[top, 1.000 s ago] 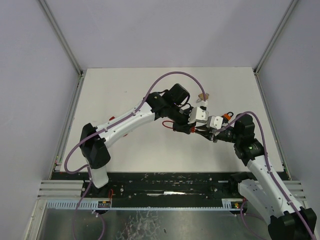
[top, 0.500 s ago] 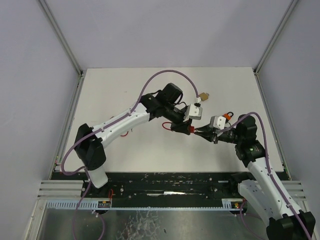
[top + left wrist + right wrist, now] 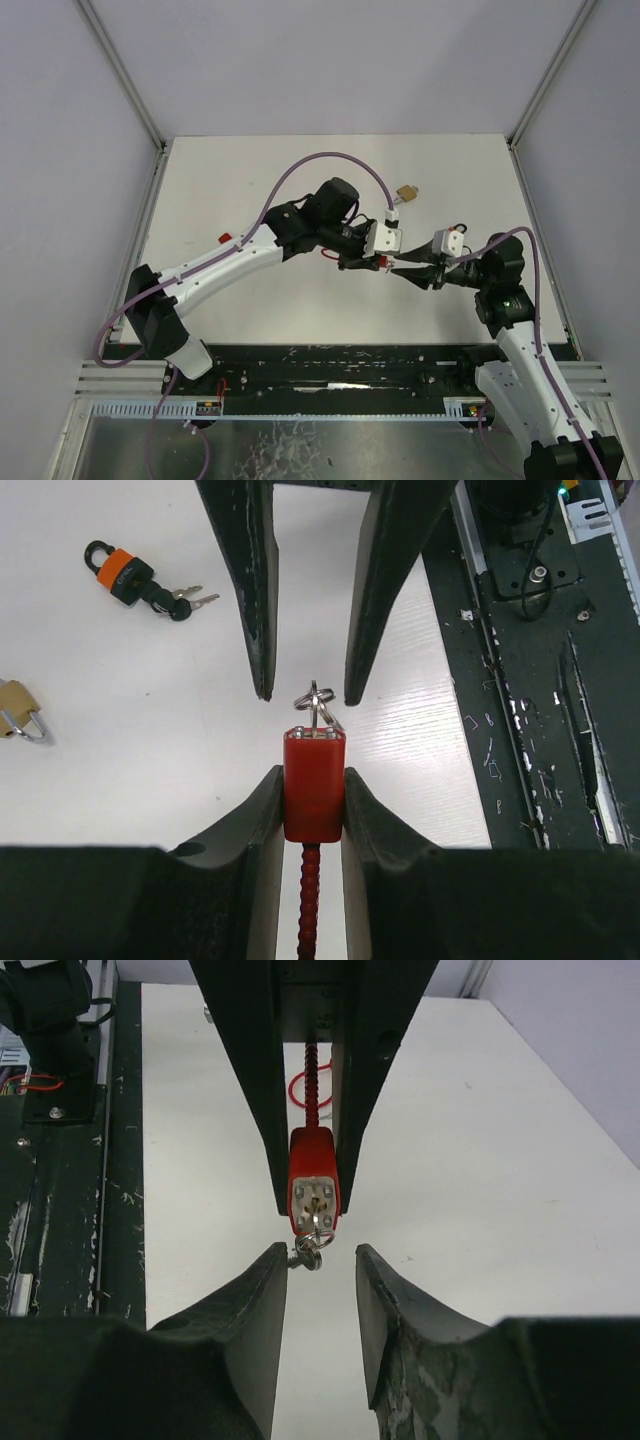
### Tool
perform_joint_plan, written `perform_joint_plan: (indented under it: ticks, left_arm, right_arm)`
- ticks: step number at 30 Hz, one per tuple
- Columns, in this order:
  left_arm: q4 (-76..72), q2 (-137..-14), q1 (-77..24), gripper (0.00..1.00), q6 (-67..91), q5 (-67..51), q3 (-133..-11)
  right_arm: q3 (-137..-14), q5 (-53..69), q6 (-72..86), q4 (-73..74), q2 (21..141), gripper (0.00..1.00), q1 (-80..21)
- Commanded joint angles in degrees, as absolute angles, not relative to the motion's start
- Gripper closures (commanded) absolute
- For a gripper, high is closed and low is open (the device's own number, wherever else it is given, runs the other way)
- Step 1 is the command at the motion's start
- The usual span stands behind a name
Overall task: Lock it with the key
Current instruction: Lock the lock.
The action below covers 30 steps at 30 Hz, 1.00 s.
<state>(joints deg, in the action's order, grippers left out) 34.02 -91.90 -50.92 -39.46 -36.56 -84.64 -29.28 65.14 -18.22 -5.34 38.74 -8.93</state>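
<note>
Right hand (image 3: 320, 1252) opened; lock (image 3: 314, 785) faces it.

Surface: white table (image 3: 250, 180) | Far side: brass padlock (image 3: 406, 191) lies flat | Apart from it: orange-and-black padlock (image 3: 122, 572), keys (image 3: 185, 601) at its base

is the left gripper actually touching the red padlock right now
Touching. The left wrist view shows the left gripper with its fingers pressed flat against both sides of the red padlock, no gap.
</note>
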Motion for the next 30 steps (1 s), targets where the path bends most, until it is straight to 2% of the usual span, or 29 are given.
perform_joint_plan:
  ticks: [1,7,13,20,25,28,30]
  left_arm:
    - [29.2,-90.5,-51.0,1.0,-39.5,-35.3,-84.1]
    - [29.4,-91.7,-51.5,1.0,-38.1,-34.3,-85.1]
    - [29.6,-92.4,-51.6,1.0,-37.9,-34.3,-86.4]
    - [30.3,-93.9,-51.9,1.0,-37.7,-34.7,-87.7]
    - [30.4,-94.2,-52.1,1.0,-37.7,-35.2,-88.1]
    - [30.6,-94.1,-52.2,1.0,-37.7,-35.5,-88.2]
    - [31.0,-94.0,-52.2,1.0,-38.0,-35.2,-88.2]
  right_arm:
    - [-29.6,69.2,-12.4,-11.2,36.2,0.59,-7.5]
    - [-30.1,69.5,-6.0,-13.9,36.9,0.54,-7.2]
    - [-30.2,66.3,-2.5,-14.1,40.3,0.65,-7.2]
    - [-27.2,66.4,3.1,-22.9,40.4,0.73,-7.2]
    - [-27.7,66.5,1.0,-21.1,41.6,0.83,-7.4]
    - [-28.8,66.5,-2.5,-16.9,42.0,0.92,-7.5]
    - [-29.7,66.2,-6.6,-13.2,41.8,0.95,-7.5]
